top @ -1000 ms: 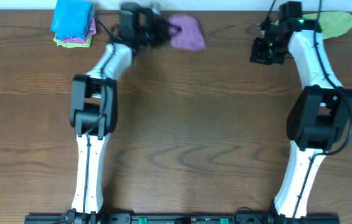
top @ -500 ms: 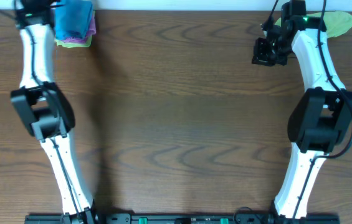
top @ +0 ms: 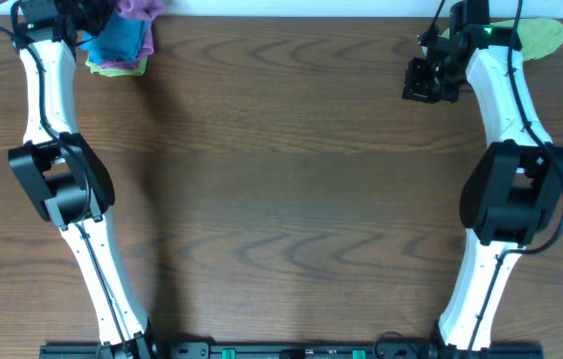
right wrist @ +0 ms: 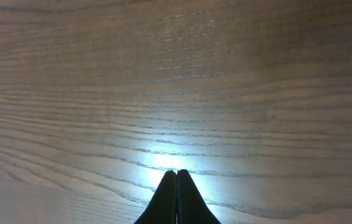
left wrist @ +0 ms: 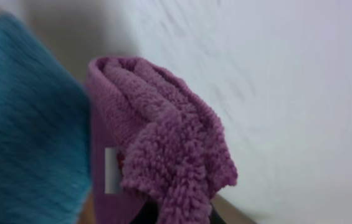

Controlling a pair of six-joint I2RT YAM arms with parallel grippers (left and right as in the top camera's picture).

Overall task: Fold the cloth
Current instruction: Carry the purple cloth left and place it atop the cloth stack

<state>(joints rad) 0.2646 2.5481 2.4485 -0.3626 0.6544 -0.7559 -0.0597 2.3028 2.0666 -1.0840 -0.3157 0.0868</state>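
Observation:
My left gripper (top: 102, 12) is at the far left back corner, shut on a folded purple cloth (top: 139, 8). It holds the cloth over a stack of folded cloths (top: 120, 48) with a blue one on top. In the left wrist view the purple cloth (left wrist: 163, 143) fills the middle, the blue cloth (left wrist: 20, 124) lies to its left, and the jaws (left wrist: 176, 214) are mostly hidden under the fabric. My right gripper (top: 422, 82) hovers at the back right, shut and empty; its closed fingertips (right wrist: 176, 173) point at bare wood.
A green cloth (top: 540, 36) lies at the back right corner behind the right arm. A white wall (left wrist: 300, 93) runs along the table's back edge. The brown wooden table (top: 291, 199) spreads between the two arms.
The left arm has swung from the back middle to the far left corner, carrying the purple cloth over to the stack. The right arm has not moved.

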